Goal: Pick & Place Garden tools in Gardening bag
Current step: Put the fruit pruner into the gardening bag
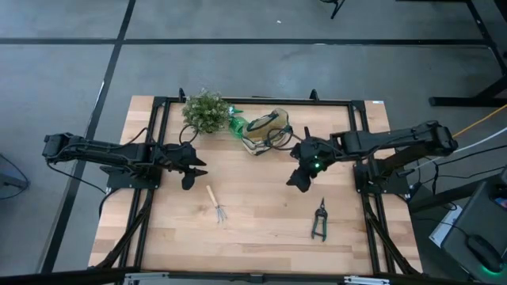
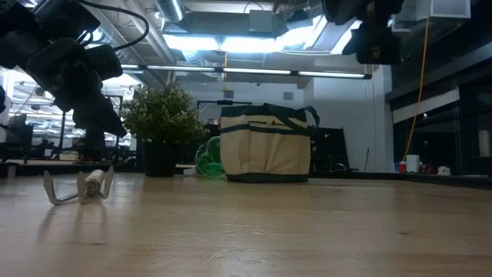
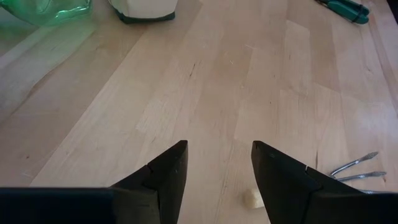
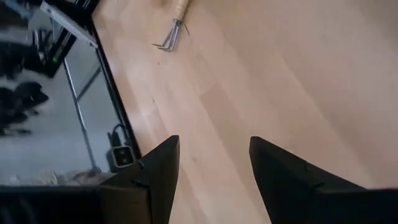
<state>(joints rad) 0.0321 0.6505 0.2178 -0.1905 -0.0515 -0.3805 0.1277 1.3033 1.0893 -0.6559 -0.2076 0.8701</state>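
Note:
The wood-handled mini rake [image 1: 216, 204] lies flat on the table at near centre-left; in the low view its tines [image 2: 81, 187] stand on the wood. The green-handled pruning shears [image 1: 320, 220] lie flat at near right. The beige gardening bag [image 1: 265, 131] stands at the far middle, with a bright green plastic tool [image 1: 238, 125] lying beside it. My left gripper [image 1: 196, 171] hovers open and empty just far-left of the rake, whose tines show in the left wrist view [image 3: 354, 171]. My right gripper [image 1: 295, 180] hovers open and empty, far-left of the shears.
A bushy potted plant [image 1: 204, 111] stands at the far edge, left of the bag. A black metal frame [image 1: 158, 103] runs around the table. Bare wood lies between the two grippers and along the near edge.

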